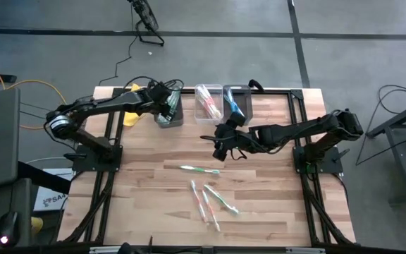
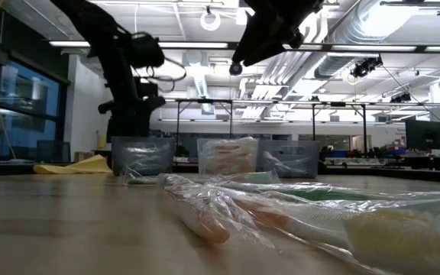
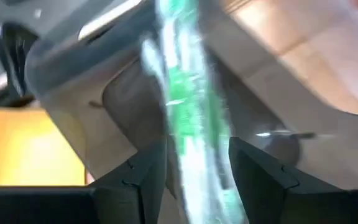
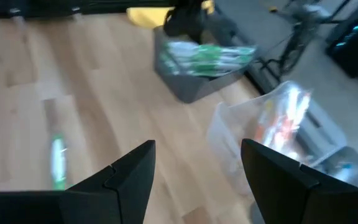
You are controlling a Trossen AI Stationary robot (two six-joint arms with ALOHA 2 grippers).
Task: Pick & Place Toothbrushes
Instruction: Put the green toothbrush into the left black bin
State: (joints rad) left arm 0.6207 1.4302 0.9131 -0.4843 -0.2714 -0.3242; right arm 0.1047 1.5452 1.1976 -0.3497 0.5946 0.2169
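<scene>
Since the bins sort by colour, the left gripper sits right over the grey plastic bin of green-and-white wrapped toothbrushes, fingers parted around one green toothbrush, looks like mid-drop. Middle clear bin holds pink ones, the far bin blue. Right gripper hovers open and empty above four loose toothbrushes on the wooden table.

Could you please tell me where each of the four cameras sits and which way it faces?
High view: overhead, straight down; both arms, left gripper over the grey left bin, right gripper mid-table.
Low view: table height, level across wrapped toothbrushes; arms above.
Left wrist view: between its fingers, green wrapped toothbrush in that bin.
Right wrist view: past open fingers.
Shared: high and right wrist views show the bin.
</scene>
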